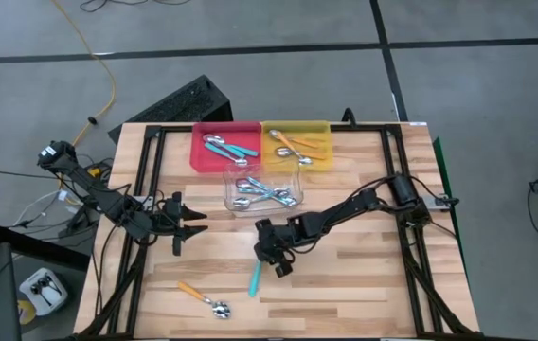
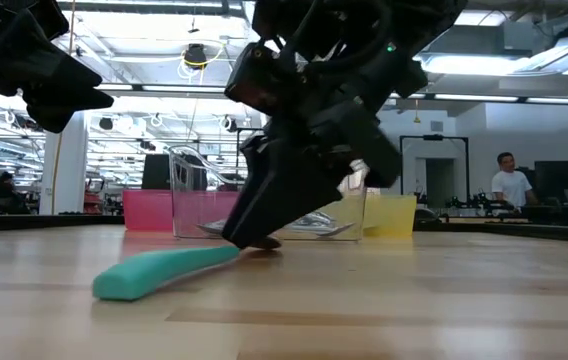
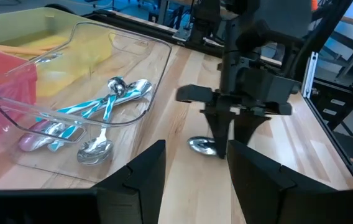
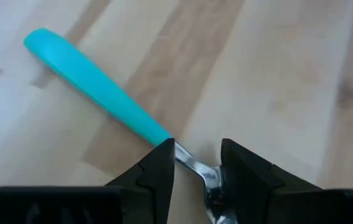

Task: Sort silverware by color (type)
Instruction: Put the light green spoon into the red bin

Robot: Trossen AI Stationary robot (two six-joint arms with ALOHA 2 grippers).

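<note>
A teal-handled spoon (image 1: 256, 277) lies flat on the wood, its handle (image 4: 96, 84) pointing toward the near edge. My right gripper (image 1: 275, 258) is lowered over it, open. Its fingertips (image 4: 198, 171) stand on either side of the thin metal neck (image 4: 192, 163), just past the teal handle's end. The bowl (image 3: 201, 146) shows beside those fingers in the left wrist view. An orange-handled spoon (image 1: 203, 296) lies near the near edge. More spoons rest in the red (image 1: 224, 147), yellow (image 1: 297, 144) and clear (image 1: 264, 189) trays. My left gripper (image 1: 191, 227) waits, open, at the table's left.
The three trays sit together at the far middle of the table, the clear one (image 3: 133, 81) nearest the arms. Black frame rails (image 1: 146, 189) run along the left and right sides. Bare wood lies between the two loose spoons. A person (image 2: 509, 185) stands far off in the room.
</note>
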